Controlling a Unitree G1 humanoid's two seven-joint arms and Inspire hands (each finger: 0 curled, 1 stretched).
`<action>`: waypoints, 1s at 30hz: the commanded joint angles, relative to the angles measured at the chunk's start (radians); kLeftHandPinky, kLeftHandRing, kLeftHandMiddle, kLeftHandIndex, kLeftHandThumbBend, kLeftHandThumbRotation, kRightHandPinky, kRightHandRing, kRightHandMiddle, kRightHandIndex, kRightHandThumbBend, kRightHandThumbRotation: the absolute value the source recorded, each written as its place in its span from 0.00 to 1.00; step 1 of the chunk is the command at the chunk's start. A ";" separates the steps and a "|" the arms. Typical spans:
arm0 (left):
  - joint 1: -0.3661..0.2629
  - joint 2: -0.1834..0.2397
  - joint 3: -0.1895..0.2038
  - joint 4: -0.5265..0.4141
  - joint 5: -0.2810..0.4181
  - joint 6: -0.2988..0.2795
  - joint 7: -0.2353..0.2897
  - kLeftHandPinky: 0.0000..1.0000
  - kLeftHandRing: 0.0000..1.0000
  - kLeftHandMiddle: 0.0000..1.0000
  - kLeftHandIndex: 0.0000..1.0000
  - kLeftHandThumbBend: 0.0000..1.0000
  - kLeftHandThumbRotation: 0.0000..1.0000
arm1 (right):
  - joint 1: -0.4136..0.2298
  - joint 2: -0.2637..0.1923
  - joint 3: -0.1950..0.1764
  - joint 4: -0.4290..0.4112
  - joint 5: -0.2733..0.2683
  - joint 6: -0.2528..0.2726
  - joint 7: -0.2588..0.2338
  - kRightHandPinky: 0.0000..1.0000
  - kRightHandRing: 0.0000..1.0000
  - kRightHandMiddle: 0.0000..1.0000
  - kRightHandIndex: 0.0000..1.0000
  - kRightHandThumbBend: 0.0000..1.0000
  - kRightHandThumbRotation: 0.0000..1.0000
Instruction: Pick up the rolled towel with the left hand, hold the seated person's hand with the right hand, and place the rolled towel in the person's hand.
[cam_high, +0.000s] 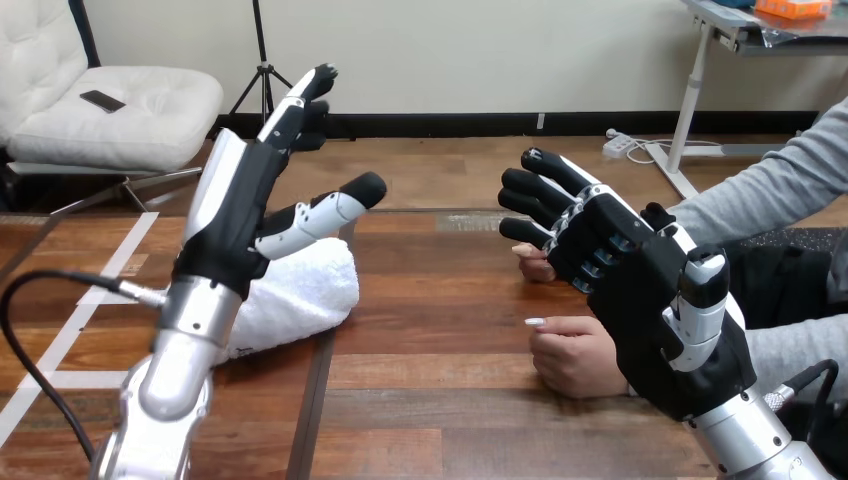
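A white rolled towel (300, 292) lies on the wooden table at the left, partly hidden behind my left hand. My left hand (240, 215) hangs above it, open, fingers straight and thumb spread, holding nothing. My right hand (640, 290) is raised at the right, open, with its fingers pointing left. The person's two hands rest on the table behind and under it: one (575, 352) near the front, the other (535, 262) just past my fingertips. My right hand touches neither of them.
The wooden table (430, 390) stretches between my two arms, with a dark seam (315, 400) running down its left part. The person's grey sleeve (770, 190) comes in from the right edge.
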 joint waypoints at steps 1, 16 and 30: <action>-0.134 0.036 -0.031 0.101 0.067 0.002 0.069 0.80 0.90 0.94 0.95 0.95 0.84 | -0.078 0.003 -0.021 0.008 0.014 -0.028 0.006 0.88 0.91 0.89 0.89 1.00 1.00; -0.306 0.067 -0.120 0.335 0.217 0.085 0.184 0.75 0.88 0.93 0.94 0.87 0.83 | -0.094 0.001 -0.027 0.017 0.017 -0.032 0.016 0.85 0.89 0.89 0.89 1.00 1.00; -0.440 0.068 -0.195 0.526 0.295 0.174 0.212 0.72 0.89 0.94 0.95 0.85 0.84 | -0.099 0.002 -0.027 0.020 0.017 -0.033 0.020 0.83 0.89 0.89 0.89 1.00 1.00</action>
